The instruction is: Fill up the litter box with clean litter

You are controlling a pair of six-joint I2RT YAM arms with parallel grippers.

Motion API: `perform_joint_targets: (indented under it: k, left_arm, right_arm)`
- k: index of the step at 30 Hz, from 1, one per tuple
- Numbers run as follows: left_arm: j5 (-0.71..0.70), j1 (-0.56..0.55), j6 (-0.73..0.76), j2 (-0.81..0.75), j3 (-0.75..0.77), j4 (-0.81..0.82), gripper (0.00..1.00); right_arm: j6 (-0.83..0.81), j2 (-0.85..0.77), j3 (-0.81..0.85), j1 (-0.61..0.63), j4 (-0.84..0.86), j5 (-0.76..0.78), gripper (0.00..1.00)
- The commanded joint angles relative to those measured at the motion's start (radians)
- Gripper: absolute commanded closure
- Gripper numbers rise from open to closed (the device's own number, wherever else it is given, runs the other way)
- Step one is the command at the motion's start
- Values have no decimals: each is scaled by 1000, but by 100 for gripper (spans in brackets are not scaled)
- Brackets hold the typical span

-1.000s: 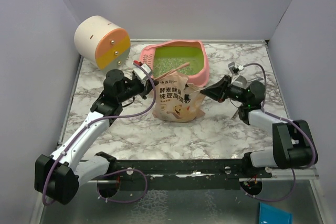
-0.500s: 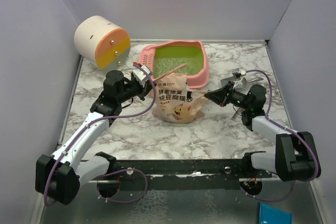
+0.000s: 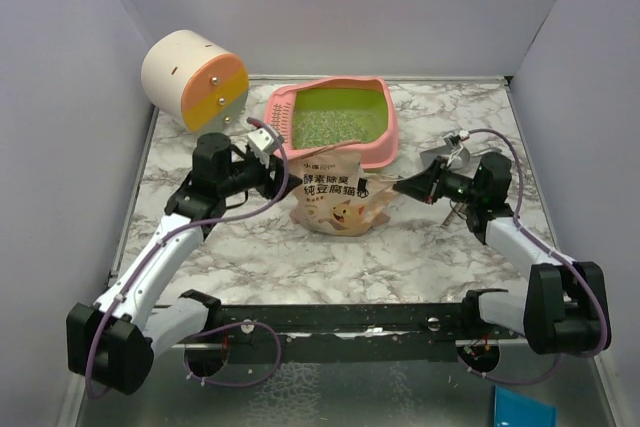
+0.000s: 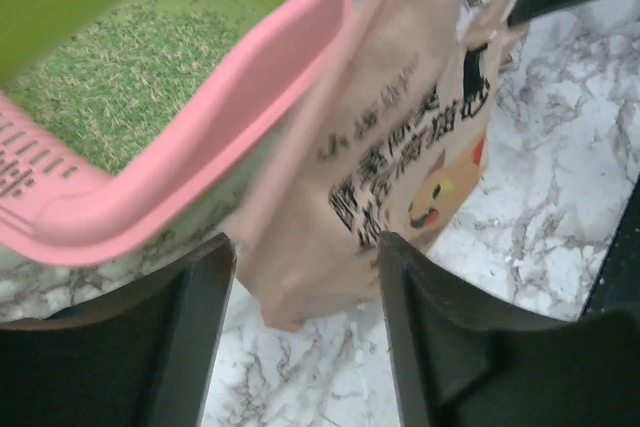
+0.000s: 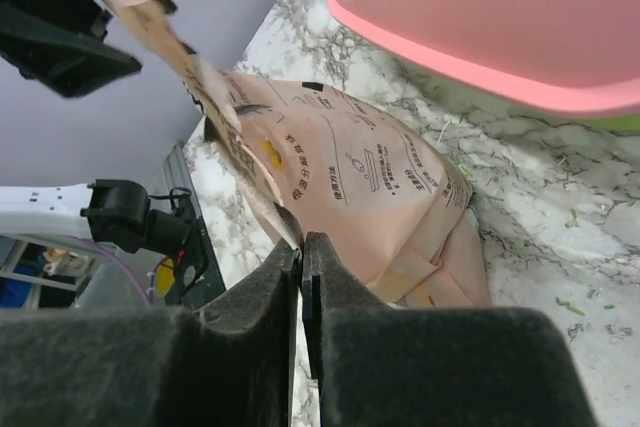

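Top external: litter box (image 3: 392, 129) at tabletop (image 3: 430, 247) rear, holding clean litter (image 3: 338, 125); pouch (image 3: 335, 197) upright just before it.
Left wrist: left end effector (image 4: 300, 247) parted astride pouch corner, litter box beside.
Right wrist: right end effector (image 5: 301, 242) clamped on pouch edge, litter box beyond.

Top external camera sitting high behind arm bases, looking down and forward across whole marble worktop (image 3: 440, 247) toward back wall; wide, distant framing. Left wrist camera riding on left pincer (image 4: 302, 242), peering down at close range between own dark fingers (image 4: 190, 347). Right wrist camera riding on right pincer (image 5: 301, 242), skimming low along worktop, facing leftward, very near. All three views sharing printed pouch (image 3: 335, 197) and pink front rim of litter box (image 3: 388, 137); right wrist view also catching left pincer at upper left.
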Motion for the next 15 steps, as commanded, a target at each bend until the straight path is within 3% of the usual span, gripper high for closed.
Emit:
perform_joint_targets:
  k: [1, 4, 9, 15]
  left_arm:
    - [54, 10, -134, -165, -165, 193, 25]
    - [43, 12, -260, -227, -299, 398, 15]
    - [-14, 12, -293, -212, -327, 462, 13]
    - [-29, 20, -290, -130, -324, 557, 12]
  right_arm:
    - [-119, -61, 81, -17, -175, -39, 88]
    - [-109, -51, 79, -17, -148, -73, 80]
    - [-42, -34, 34, -17, -30, -107, 47]
    - [-30, 7, 14, -16, 80, -87, 41]
